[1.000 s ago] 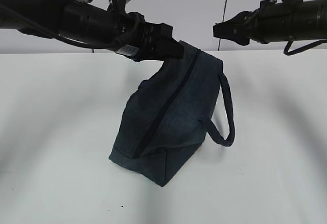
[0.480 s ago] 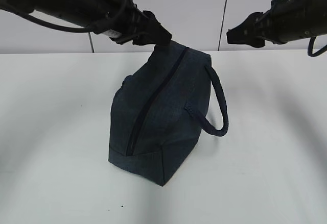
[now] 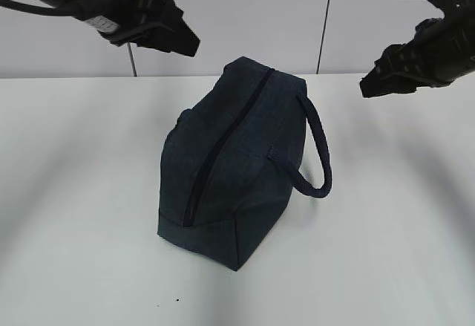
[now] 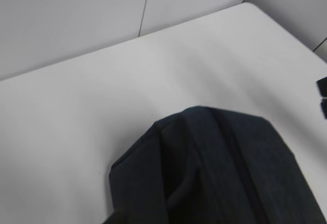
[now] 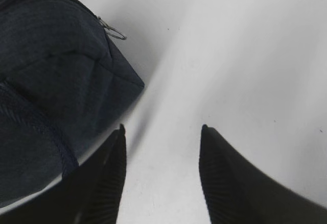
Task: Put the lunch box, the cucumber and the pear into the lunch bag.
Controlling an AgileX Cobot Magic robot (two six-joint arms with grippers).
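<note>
The dark navy lunch bag (image 3: pixel 237 163) stands on the white table with its black zipper shut along the top and its looped handle (image 3: pixel 315 155) hanging on the right. It also shows in the left wrist view (image 4: pixel 219 173) and the right wrist view (image 5: pixel 51 71), where the metal ring pull (image 5: pixel 113 31) lies at the bag's end. My left gripper (image 3: pixel 189 44) hovers above and left of the bag, apart from it, holding nothing. My right gripper (image 3: pixel 369 88) is open and empty, up and right of the bag (image 5: pixel 162 128). The lunch box, cucumber and pear are out of view.
The white table (image 3: pixel 386 252) spreads all round the bag. A pale wall with a vertical seam (image 3: pixel 324 21) stands behind the table's far edge.
My left gripper held the bag's top and tilted it; it has let go and drawn back up and left. The bag has settled upright. My right gripper has moved right and down.
</note>
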